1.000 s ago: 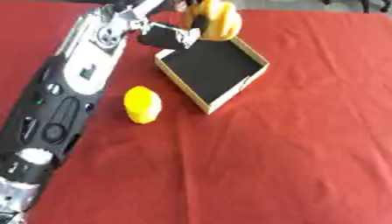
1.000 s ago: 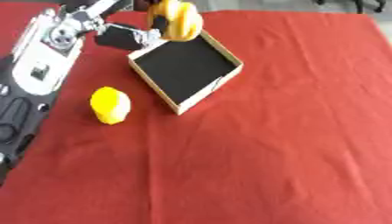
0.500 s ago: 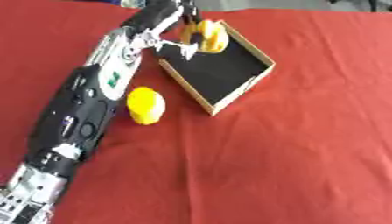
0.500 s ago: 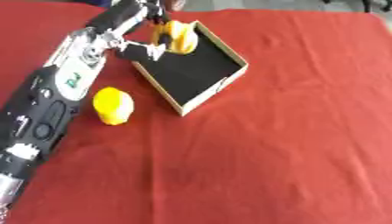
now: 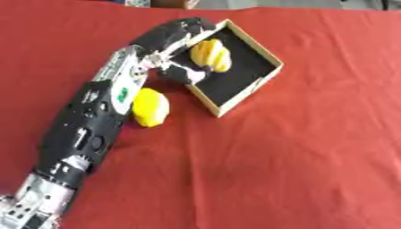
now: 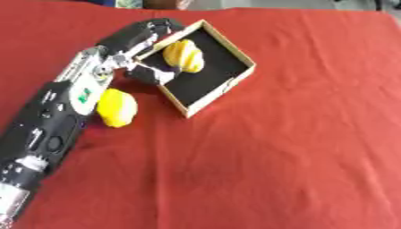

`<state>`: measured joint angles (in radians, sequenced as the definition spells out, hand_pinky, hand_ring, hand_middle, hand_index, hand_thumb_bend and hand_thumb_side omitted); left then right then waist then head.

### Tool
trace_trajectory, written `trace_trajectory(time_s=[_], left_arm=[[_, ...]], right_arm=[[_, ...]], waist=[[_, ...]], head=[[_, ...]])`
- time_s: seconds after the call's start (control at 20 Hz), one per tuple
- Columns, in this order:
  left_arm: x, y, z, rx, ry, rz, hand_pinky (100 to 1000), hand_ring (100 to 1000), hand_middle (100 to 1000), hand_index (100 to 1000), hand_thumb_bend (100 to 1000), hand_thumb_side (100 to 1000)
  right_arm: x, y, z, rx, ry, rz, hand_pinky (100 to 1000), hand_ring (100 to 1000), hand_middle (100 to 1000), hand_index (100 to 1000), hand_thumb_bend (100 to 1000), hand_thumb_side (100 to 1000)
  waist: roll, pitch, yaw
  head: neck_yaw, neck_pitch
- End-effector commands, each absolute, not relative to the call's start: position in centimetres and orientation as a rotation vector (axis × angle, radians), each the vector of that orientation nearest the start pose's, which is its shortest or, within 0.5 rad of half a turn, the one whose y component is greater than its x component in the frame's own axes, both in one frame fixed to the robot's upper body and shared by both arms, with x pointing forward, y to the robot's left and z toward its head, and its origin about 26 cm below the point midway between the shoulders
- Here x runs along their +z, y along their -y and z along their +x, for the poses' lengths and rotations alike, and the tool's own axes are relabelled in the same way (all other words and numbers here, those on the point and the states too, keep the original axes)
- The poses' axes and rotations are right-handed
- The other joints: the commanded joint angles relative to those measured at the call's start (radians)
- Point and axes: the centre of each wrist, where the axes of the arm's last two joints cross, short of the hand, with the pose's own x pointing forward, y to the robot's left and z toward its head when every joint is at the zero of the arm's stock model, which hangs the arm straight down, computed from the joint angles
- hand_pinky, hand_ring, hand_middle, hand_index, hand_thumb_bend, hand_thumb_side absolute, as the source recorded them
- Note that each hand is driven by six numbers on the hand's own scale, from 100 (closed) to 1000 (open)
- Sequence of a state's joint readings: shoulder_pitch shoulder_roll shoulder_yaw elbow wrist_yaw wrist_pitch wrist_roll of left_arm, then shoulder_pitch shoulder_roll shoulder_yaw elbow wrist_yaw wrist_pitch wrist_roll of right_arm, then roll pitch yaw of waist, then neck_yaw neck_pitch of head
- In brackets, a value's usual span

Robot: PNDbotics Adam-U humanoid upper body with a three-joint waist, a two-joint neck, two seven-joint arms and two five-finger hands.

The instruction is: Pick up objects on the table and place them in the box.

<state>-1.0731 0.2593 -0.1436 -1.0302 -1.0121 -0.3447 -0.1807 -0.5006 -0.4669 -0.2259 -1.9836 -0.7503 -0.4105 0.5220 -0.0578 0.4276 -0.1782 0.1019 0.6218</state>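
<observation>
A shallow box [image 5: 261, 77] with a black inside and pale wooden walls lies askew on the red cloth. My left hand [image 5: 181, 67] reaches over its near-left wall, its fingers open beside a yellow ridged object [image 5: 211, 54] that sits low inside the box. A second yellow rounded object [image 5: 150, 107] lies on the cloth just left of the box, beside my left forearm [image 5: 98, 116]. My right hand shows in neither view.
The red cloth [image 5: 297, 161] covers the whole table, with wide open cloth right of and below the box. Some dark and pale shapes [image 5: 168, 3] stand past the far edge.
My left hand has carried the yellow ridged object down from above the box's far corner into the box. The camera has hardly shifted, so the whole scene sits much as before.
</observation>
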Motion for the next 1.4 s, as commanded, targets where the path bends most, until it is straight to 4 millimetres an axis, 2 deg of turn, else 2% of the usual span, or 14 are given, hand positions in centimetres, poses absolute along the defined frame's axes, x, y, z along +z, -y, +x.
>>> trace_trajectory(time_s=[0.05, 0.25, 0.35, 0.45, 0.5, 0.6, 0.65, 0.7, 0.9, 1.05, 1.2, 1.4], left_arm=[[26.6, -17.3, 47.6, 2.024, -2.599, -1.334, 997, 978, 923, 992, 405, 421], [27.3, -17.5, 47.3, 1.906, -2.658, -1.373, 973, 958, 908, 973, 298, 395], [28.8, -17.6, 46.6, 1.789, -2.710, -1.364, 942, 926, 886, 944, 224, 376], [30.6, -17.5, 45.6, 1.706, -2.747, -1.330, 923, 909, 869, 921, 187, 386], [31.5, -17.4, 44.9, 1.679, -2.761, -1.306, 906, 893, 851, 899, 144, 356], [33.2, -17.1, 43.5, 1.644, -2.782, -1.245, 886, 869, 829, 883, 121, 358], [33.8, -16.9, 42.8, 1.647, -2.785, -1.207, 884, 867, 826, 882, 144, 370], [34.2, -16.8, 42.1, 1.661, -2.782, -1.173, 885, 868, 828, 884, 130, 346], [32.9, -16.1, 40.7, 1.883, -2.758, -0.944, 895, 870, 844, 895, 100, 467], [31.2, -15.6, 40.1, 2.054, -2.743, -0.779, 904, 878, 855, 912, 100, 505], [29.8, -15.4, 39.7, 2.193, -2.696, -0.682, 909, 882, 859, 918, 131, 550], [27.8, -15.5, 39.2, 2.340, -2.625, -0.614, 905, 879, 856, 917, 138, 566]], right_arm=[[29.7, 31.4, 29.8, -0.763, -3.099, -0.662, 916, 853, 625, 777, 100, 483], [29.6, 31.4, 29.8, -0.777, -3.106, -0.665, 917, 853, 624, 777, 100, 483], [29.5, 31.6, 29.7, -0.782, -3.116, -0.653, 917, 853, 624, 777, 100, 482], [29.5, 31.9, 29.6, -0.789, -3.125, -0.632, 916, 852, 624, 777, 100, 482], [29.4, 32.0, 29.6, -0.790, -3.131, -0.621, 916, 852, 624, 778, 100, 484], [29.3, 32.3, 29.5, -0.789, -3.145, -0.602, 915, 851, 625, 778, 100, 484], [29.3, 32.5, 29.4, -0.789, -3.153, -0.591, 915, 851, 625, 778, 100, 490], [29.2, 32.6, 29.4, -0.790, -3.161, -0.578, 914, 850, 625, 778, 100, 485], [29.0, 33.7, 29.0, -0.793, -3.209, -0.496, 913, 847, 626, 778, 100, 494], [28.9, 34.1, 28.8, -0.790, -3.238, -0.457, 913, 847, 626, 778, 100, 499], [28.8, 34.3, 28.7, -0.795, -3.253, -0.437, 915, 848, 626, 778, 100, 501], [28.7, 34.6, 28.6, -0.800, -3.270, -0.404, 916, 849, 626, 778, 100, 502]], waist=[[-0.002, -0.030, 0.000], [-0.001, -0.035, 0.008], [0.001, -0.039, 0.019], [0.005, -0.044, 0.034], [0.006, -0.048, 0.042], [0.009, -0.058, 0.060], [0.011, -0.063, 0.070], [0.013, -0.069, 0.079], [0.036, -0.097, 0.137], [0.052, -0.112, 0.172], [0.060, -0.118, 0.192], [0.067, -0.119, 0.216]], head=[[-0.010, -0.016], [-0.023, -0.015], [-0.034, -0.012], [-0.044, -0.004], [-0.049, 0.002], [-0.061, 0.012], [-0.068, 0.018], [-0.075, 0.024], [-0.123, 0.057], [-0.151, 0.074], [-0.171, 0.081], [-0.193, 0.090]])
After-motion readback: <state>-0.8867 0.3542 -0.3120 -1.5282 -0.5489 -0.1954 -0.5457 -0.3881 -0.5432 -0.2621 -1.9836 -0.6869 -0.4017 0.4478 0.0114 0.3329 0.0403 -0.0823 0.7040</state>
